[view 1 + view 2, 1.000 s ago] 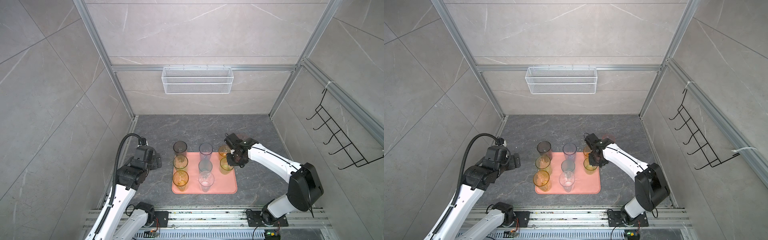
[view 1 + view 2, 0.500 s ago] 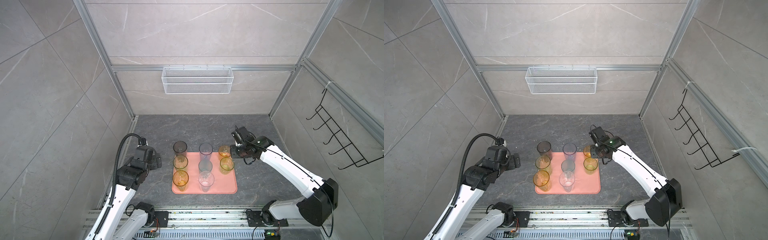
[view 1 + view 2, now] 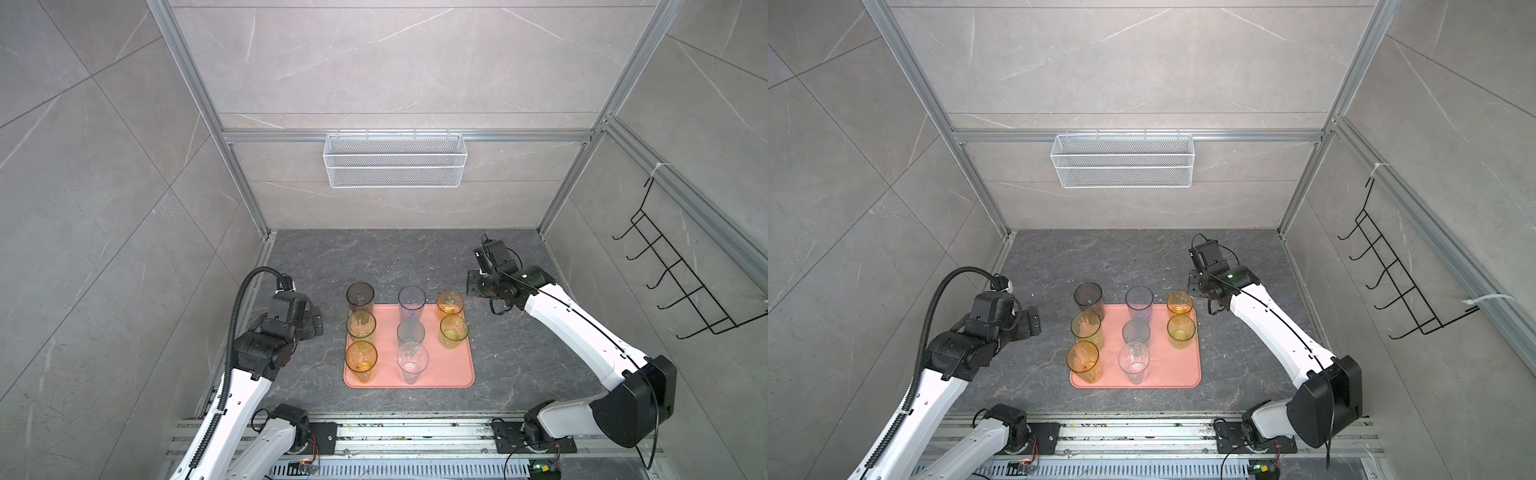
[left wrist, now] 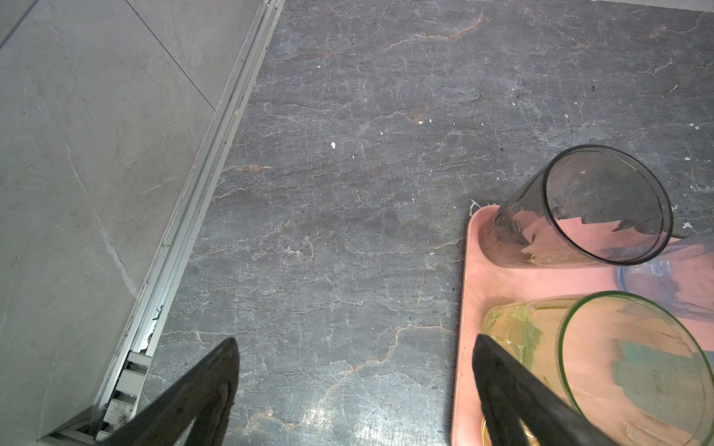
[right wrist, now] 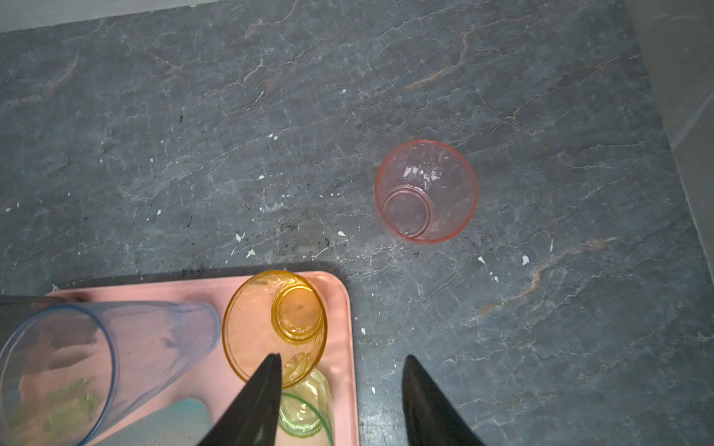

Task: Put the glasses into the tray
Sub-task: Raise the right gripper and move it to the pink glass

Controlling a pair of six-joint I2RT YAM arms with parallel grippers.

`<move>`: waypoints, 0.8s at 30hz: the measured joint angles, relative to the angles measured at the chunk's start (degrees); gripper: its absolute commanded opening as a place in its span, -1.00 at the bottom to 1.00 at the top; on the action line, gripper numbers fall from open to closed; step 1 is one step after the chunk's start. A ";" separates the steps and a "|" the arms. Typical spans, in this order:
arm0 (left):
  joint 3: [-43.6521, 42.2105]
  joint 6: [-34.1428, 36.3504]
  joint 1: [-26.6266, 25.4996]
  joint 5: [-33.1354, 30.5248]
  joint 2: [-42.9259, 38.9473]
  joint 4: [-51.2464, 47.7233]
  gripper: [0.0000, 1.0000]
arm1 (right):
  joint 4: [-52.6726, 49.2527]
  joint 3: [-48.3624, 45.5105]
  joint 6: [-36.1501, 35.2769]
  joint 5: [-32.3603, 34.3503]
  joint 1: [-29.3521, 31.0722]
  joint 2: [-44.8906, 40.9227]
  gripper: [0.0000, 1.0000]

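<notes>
The salmon-pink tray (image 3: 451, 370) lies mid-floor and holds several upright glasses. A smoky grey one (image 3: 360, 296), a blue one (image 3: 412, 300) and a short amber one (image 3: 450, 302) line its back edge. A clear one (image 3: 412, 358) stands in front. A short pink glass (image 5: 426, 191) stands upright on the stone floor beyond the tray's corner (image 5: 344, 309), seen only in the right wrist view. My right gripper (image 5: 343, 356) hangs open and empty just beyond the tray's back right corner. My left gripper (image 4: 355, 339) is wide open, empty, left of the tray (image 3: 313, 322).
A white wire basket (image 3: 395, 160) hangs on the back wall and a black hook rack (image 3: 681, 282) on the right wall. An aluminium rail (image 4: 201, 200) runs along the left wall. Bare stone floor lies behind and to the right of the tray.
My right gripper has left the short glasses at the tray's right side, moved back and to the right, and opened wider. The left arm has stayed put.
</notes>
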 measured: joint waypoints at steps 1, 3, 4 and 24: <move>0.00 0.02 0.00 0.00 0.00 0.00 0.89 | 0.37 0.00 0.02 -0.09 -0.57 0.35 0.10; 0.00 0.02 0.00 0.00 0.00 0.00 0.89 | 1.09 0.00 0.04 -0.28 -1.55 0.87 0.10; 0.00 0.02 0.00 0.00 0.00 0.00 0.89 | 1.40 0.00 0.02 -0.39 -1.99 1.11 0.10; 0.00 0.02 0.00 0.00 0.02 0.00 0.89 | 9.25 -1.11 2.89 -6.62 -14.03 9.57 0.24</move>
